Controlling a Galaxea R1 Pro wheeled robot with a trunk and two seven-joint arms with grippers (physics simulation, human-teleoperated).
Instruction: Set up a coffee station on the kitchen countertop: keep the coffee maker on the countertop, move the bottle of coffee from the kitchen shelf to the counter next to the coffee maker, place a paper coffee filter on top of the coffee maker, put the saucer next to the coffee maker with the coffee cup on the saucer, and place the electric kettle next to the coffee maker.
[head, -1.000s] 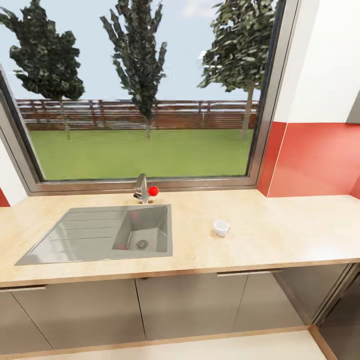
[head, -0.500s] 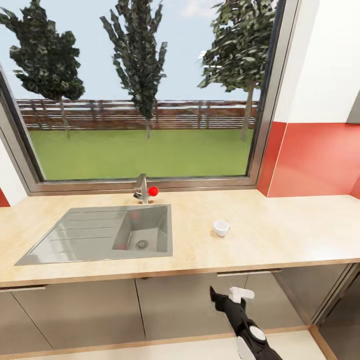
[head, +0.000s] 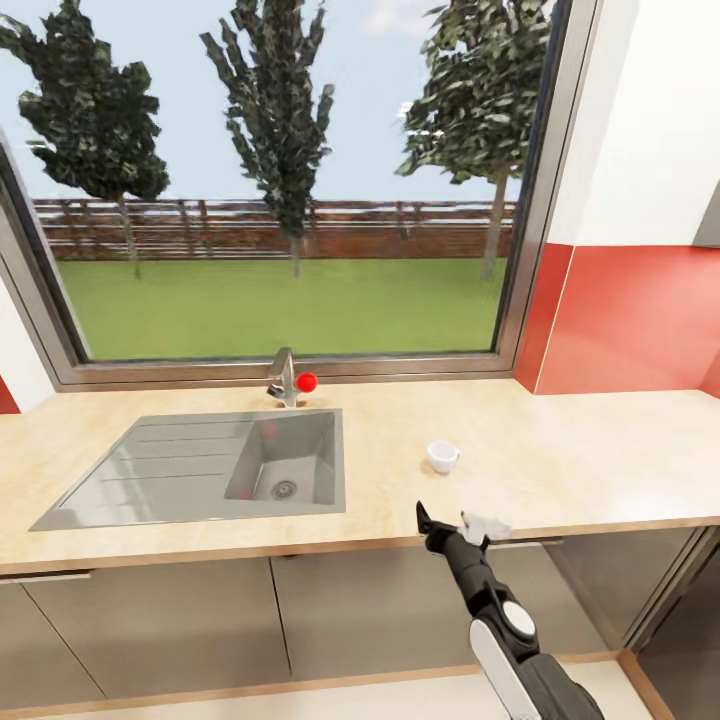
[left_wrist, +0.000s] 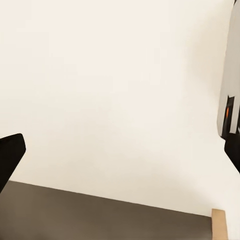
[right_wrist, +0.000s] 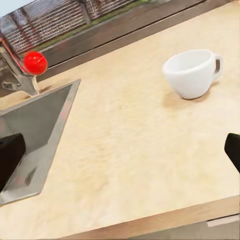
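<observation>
The coffee cup (head: 442, 456) sits upright on the light-wood worktop (head: 560, 470), to the right of the steel sink (head: 190, 480) and well apart from it, its handle turned away from the sink. The right pincer (head: 455, 524) hovers at the worktop's front edge just before the cup, fingers spread wide and empty. The left pincer (left_wrist: 120, 155) faces the pale floor, its fingers also parted.

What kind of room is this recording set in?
A simulated home kitchen, most likely: a light-wood countertop with a steel sink and tap, a white coffee cup, and a garden window.
</observation>
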